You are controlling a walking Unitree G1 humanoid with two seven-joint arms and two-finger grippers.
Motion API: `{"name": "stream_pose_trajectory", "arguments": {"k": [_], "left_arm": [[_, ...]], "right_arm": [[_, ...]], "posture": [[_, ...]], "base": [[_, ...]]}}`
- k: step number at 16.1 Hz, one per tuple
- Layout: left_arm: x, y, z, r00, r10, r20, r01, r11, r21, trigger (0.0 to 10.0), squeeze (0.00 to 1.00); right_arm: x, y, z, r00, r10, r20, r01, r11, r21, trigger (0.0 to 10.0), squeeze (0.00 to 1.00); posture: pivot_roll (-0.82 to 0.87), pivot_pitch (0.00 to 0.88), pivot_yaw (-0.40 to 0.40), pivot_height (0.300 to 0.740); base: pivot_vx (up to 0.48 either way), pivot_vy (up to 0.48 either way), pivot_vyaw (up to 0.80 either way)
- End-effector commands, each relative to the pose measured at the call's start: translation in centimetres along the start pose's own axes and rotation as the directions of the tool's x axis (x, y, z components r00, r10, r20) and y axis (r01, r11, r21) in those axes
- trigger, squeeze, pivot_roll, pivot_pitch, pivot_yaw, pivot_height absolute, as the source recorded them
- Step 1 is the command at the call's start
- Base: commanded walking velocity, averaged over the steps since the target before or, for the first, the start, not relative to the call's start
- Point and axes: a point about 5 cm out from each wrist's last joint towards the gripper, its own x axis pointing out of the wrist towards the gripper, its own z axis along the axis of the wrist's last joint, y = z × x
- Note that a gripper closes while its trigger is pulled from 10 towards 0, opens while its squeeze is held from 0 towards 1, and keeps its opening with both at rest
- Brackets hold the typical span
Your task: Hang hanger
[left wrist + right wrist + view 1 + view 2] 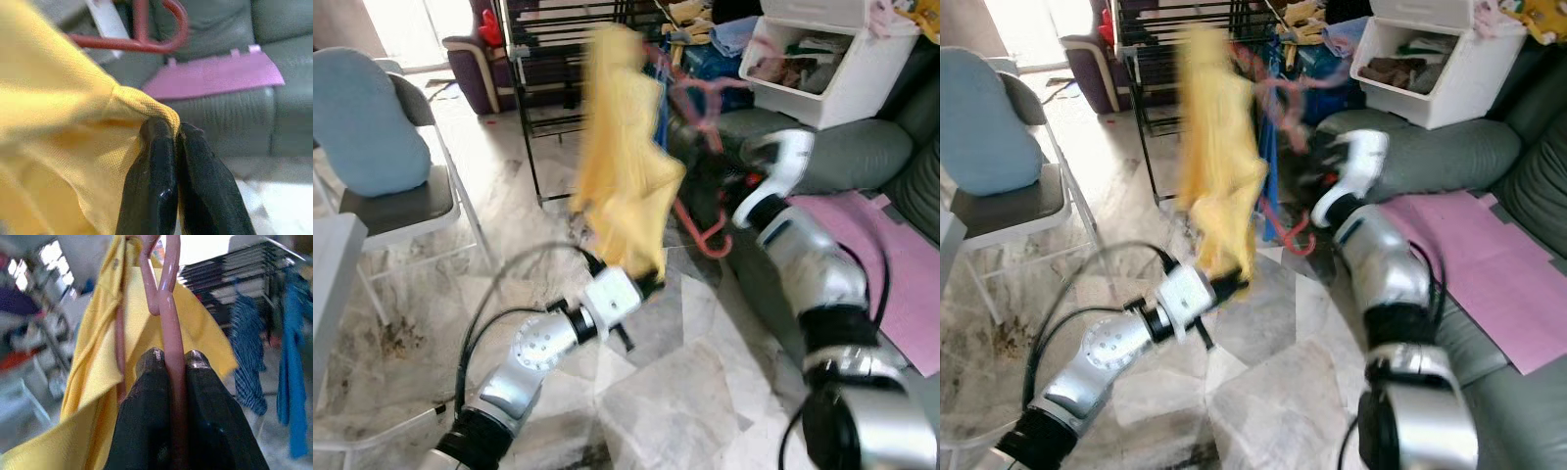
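The right gripper [168, 363] is clamped on the pink hanger [166, 303], held upright; the left gripper [171, 134] pinches the yellow shirt's [622, 166] hem below. The black drying rack [563, 93] stands just beyond the shirt, on the left arm's side.

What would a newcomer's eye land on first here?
The yellow shirt, blurred, hanging mid-scene in front of the black rack. The left gripper pinches its lower edge, while the right gripper is clamped on the pink hanger. At the right, the grey sofa carries a purple sheet and a white bin.
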Motion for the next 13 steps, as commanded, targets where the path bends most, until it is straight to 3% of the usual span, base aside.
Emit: {"name": "stream_pose_trajectory", "arguments": {"k": [1,2,4,5,8,11,13], "left_arm": [[0.1,-1.9,-0.9,0.994,-0.097,-0.041,0.097,0.995,-0.003,10.0,0.73],[0.0,-2.0,-1.4,0.995,-0.086,-0.057,0.085,0.996,-0.023,10.0,1.0],[-0.1,-1.9,-1.7,0.996,-0.071,-0.062,0.07,0.997,-0.012,10.0,1.0],[-0.3,-1.4,-1.9,0.997,-0.028,-0.071,0.029,0.999,0.013,10.0,1.0],[-0.7,-1.1,-2.3,0.995,-0.011,-0.098,0.012,1.0,0.006,10.0,1.0],[-1.4,0.9,-1.8,0.985,0.159,-0.065,-0.156,0.987,0.041,10.0,1.0],[-2.2,3.5,-0.8,0.944,0.329,-0.005,-0.329,0.944,0.033,10.0,1.0]], "right_arm": [[0.2,0.8,2.6,0.991,0.045,0.125,-0.035,0.996,-0.077,10.0,0.0],[-0.4,0.5,2.0,0.993,0.038,0.112,-0.027,0.994,-0.104,10.0,0.0],[-1.2,0.2,1.5,0.995,0.039,0.095,-0.022,0.984,-0.177,10.0,0.0],[-2.3,-0.1,0.9,0.997,0.023,0.075,-0.002,0.964,-0.266,10.0,0.0],[-3.4,-0.3,-0.4,0.999,0.023,0.037,-0.009,0.941,-0.338,10.0,0.0],[-4.5,-0.6,-1.4,0.999,-0.019,0.05,0.036,0.924,-0.381,10.0,0.0],[-5.5,-0.3,-2.7,1.0,0.013,0.014,-0.006,0.898,-0.441,10.0,0.0]], "posture": [[-0.11,0.0,-0.016,0.74],[-0.12,0.0,-0.019,0.74],[-0.12,0.0,-0.019,0.74],[-0.12,0.0,-0.019,0.74],[-0.12,0.0,-0.02,0.74],[-0.11,0.0,-0.018,0.74],[-0.1,0.0,-0.02,0.74]], "base": [[0.0,0.0,0.0],[0.0,0.0,0.0],[0.0,0.0,0.0],[0.0,0.0,0.0],[0.0,0.0,0.0],[0.0,0.0,0.0],[0.0,0.0,0.0]]}}
